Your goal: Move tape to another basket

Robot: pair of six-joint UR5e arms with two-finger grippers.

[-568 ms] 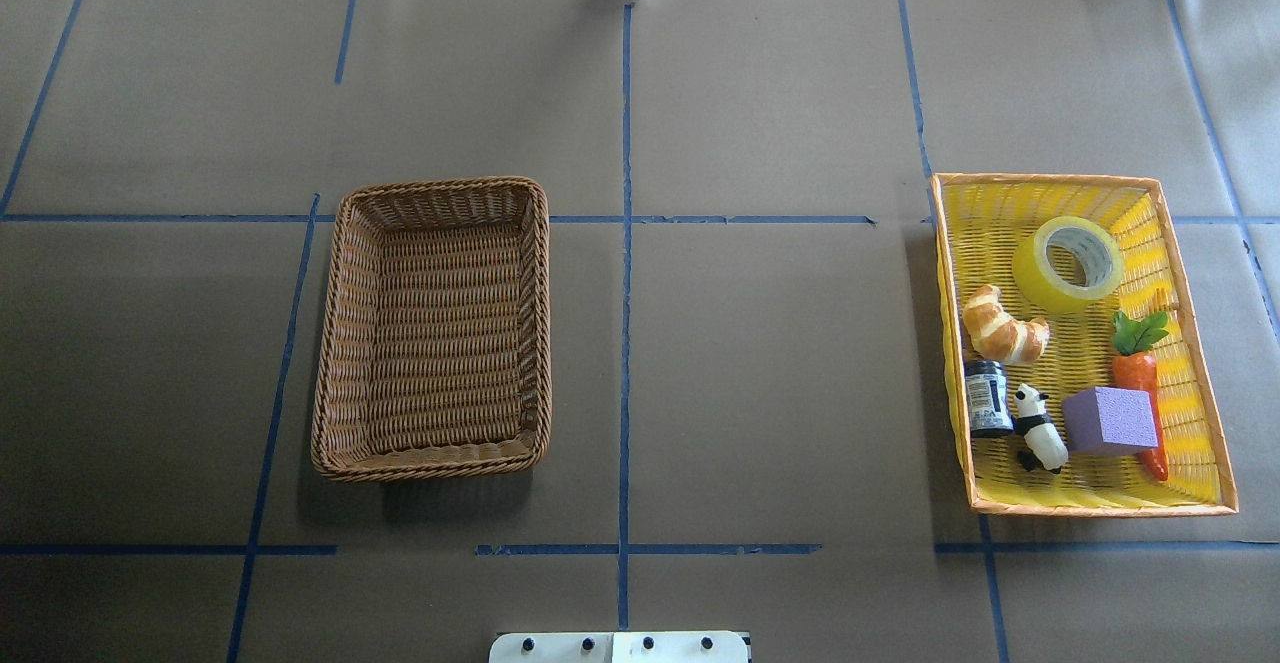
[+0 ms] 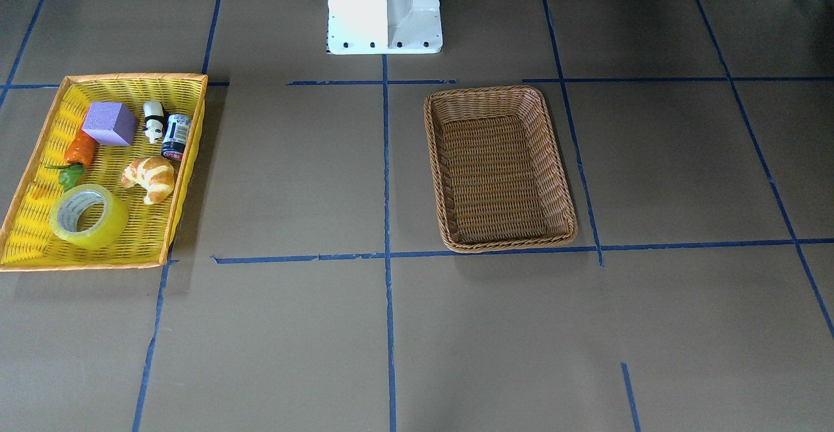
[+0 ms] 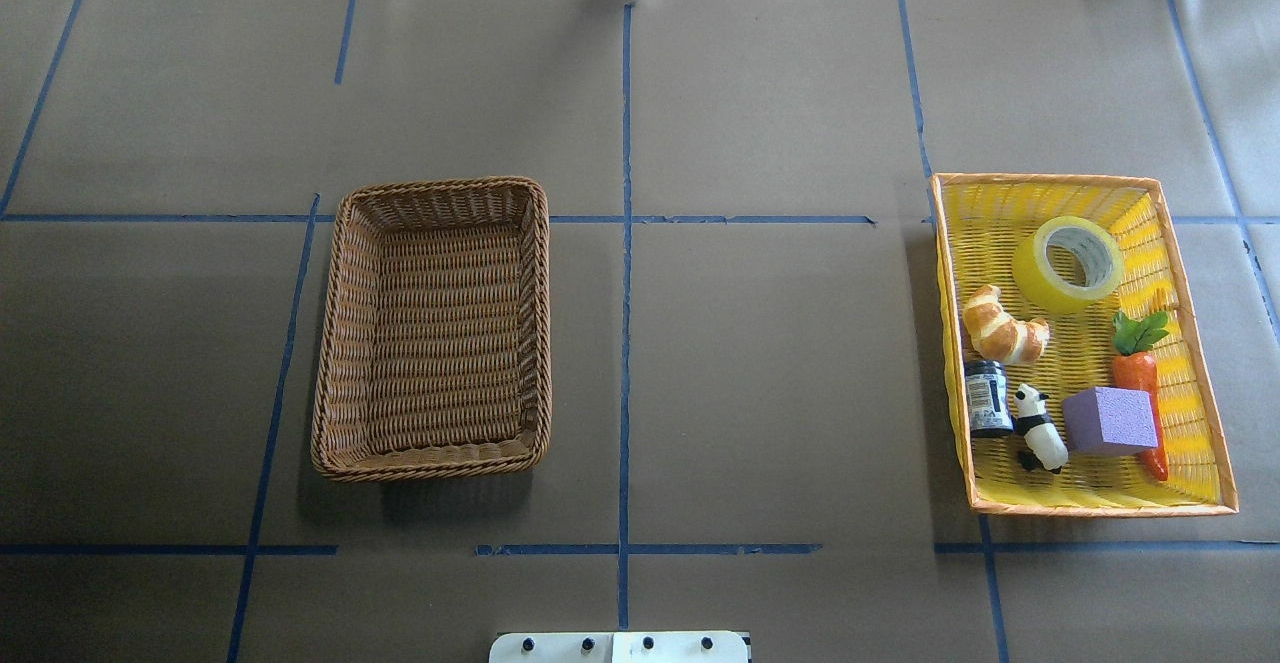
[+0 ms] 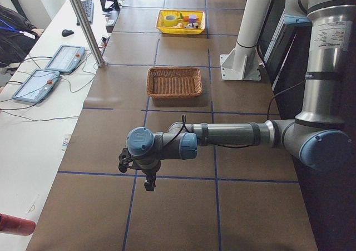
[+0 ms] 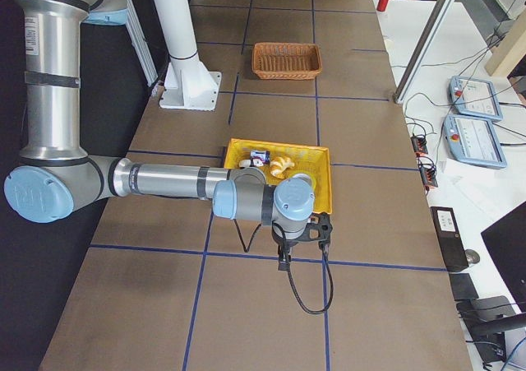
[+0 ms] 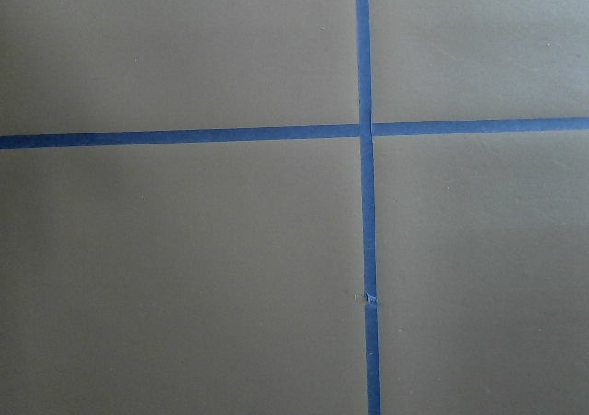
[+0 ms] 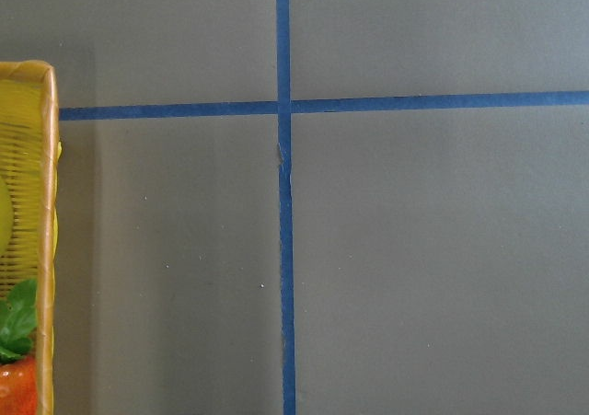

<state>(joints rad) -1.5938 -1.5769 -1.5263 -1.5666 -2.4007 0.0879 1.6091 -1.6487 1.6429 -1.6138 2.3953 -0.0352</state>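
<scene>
The tape, a yellow roll with a white core, lies on its side in the far part of the yellow tray-basket; it also shows in the front-facing view. The brown wicker basket stands empty left of centre, and shows in the front-facing view. My left gripper shows only in the exterior left view, high over bare table, far from both baskets. My right gripper shows only in the exterior right view, just beside the yellow tray. Both are open.
The yellow tray also holds a croissant, a small dark jar, a panda figure, a purple block and a carrot. The robot's white base stands at the table's near edge. The tray's rim shows in the right wrist view.
</scene>
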